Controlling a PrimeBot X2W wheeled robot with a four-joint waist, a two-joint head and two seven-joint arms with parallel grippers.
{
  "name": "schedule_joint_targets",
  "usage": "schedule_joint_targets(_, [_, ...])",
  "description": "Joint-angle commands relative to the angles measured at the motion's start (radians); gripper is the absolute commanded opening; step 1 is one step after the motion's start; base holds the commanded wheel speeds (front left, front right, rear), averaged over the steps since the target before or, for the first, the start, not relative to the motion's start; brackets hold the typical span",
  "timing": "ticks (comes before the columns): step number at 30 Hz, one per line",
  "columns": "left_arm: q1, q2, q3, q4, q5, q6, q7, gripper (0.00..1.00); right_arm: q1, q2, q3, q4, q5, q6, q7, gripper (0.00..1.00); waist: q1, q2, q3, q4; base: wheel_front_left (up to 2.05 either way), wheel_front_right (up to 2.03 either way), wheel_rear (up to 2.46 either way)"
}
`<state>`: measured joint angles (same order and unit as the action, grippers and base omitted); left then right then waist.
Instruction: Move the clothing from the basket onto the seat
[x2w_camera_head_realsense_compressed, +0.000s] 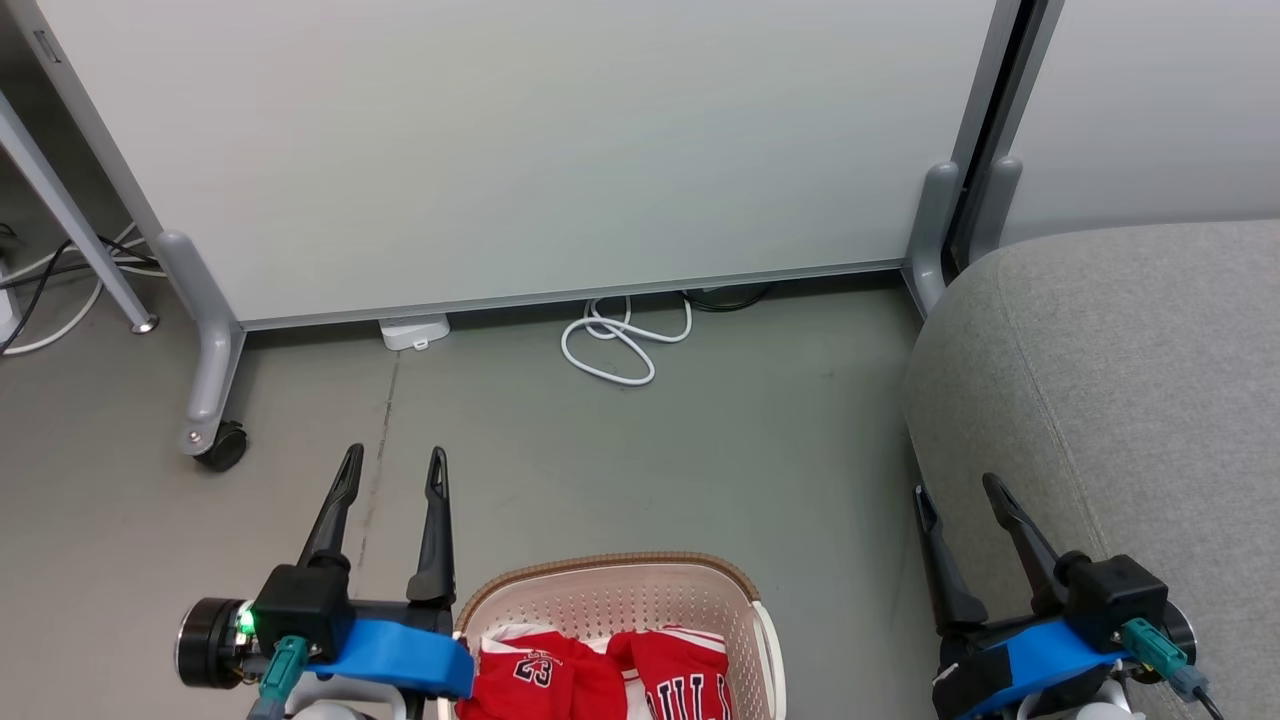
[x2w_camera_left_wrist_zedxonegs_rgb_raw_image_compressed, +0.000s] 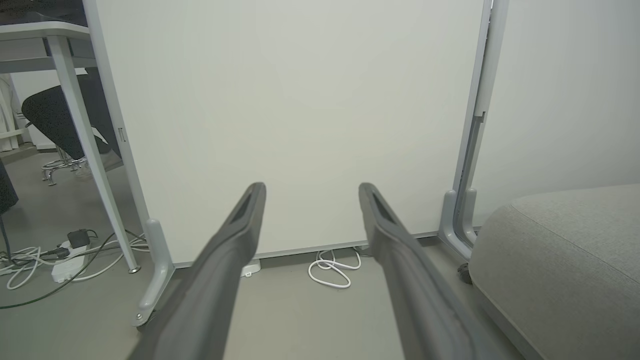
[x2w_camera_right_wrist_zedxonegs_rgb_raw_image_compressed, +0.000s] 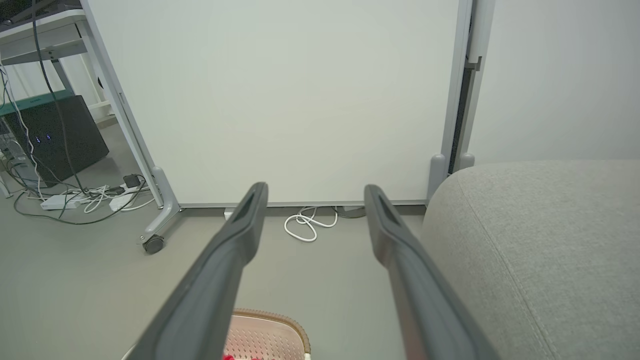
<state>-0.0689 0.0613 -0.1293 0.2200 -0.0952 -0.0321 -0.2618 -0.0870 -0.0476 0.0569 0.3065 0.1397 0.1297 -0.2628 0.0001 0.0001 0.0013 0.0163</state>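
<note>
Head view shows the red clothing (x2w_camera_head_realsense_compressed: 600, 680) lying in the basket (x2w_camera_head_realsense_compressed: 610, 568) on the floor (x2w_camera_head_realsense_compressed: 750, 440), with the left pincer (x2w_camera_head_realsense_compressed: 395, 455) just beside the basket and the right pincer (x2w_camera_head_realsense_compressed: 956, 486) by the grey seat (x2w_camera_head_realsense_compressed: 1130, 380), both spread wide and holding nothing.

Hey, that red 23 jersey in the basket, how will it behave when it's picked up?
The red 23 jersey lies crumpled in the basket, so it is probably floppy and will drape. It looks thin, likely light. It touches the second red garment, which might drag along.
</note>
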Motion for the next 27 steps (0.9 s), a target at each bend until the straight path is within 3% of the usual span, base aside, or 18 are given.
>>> schedule_joint_targets(1, [-0.025, 0.003, -0.001, 0.002, 0.013, -0.008, -0.005, 1.0, -0.009, -0.005, -0.002, -0.005, -0.015, 0.002, -0.003, 1.0, -0.0001, -0.0001, 0.003, 0.001, 0.0, 0.0, 0.0])
schedule_joint_targets(11, [-0.102, 0.02, -0.042, 0.069, 0.046, -0.054, -0.004, 1.0, -0.035, -0.005, -0.007, -0.041, -0.044, 0.001, -0.003, 1.0, -0.0001, -0.0001, 0.053, -0.013, 0.0, 0.0, 0.0])
schedule_joint_targets(27, [-0.283, 0.057, -0.186, 0.25, 0.078, -0.095, -0.004, 1.0, -0.138, -0.004, -0.007, -0.099, -0.102, 0.001, -0.002, 1.0, -0.0001, -0.0001, 0.234, -0.061, 0.0, 0.0, 0.0])
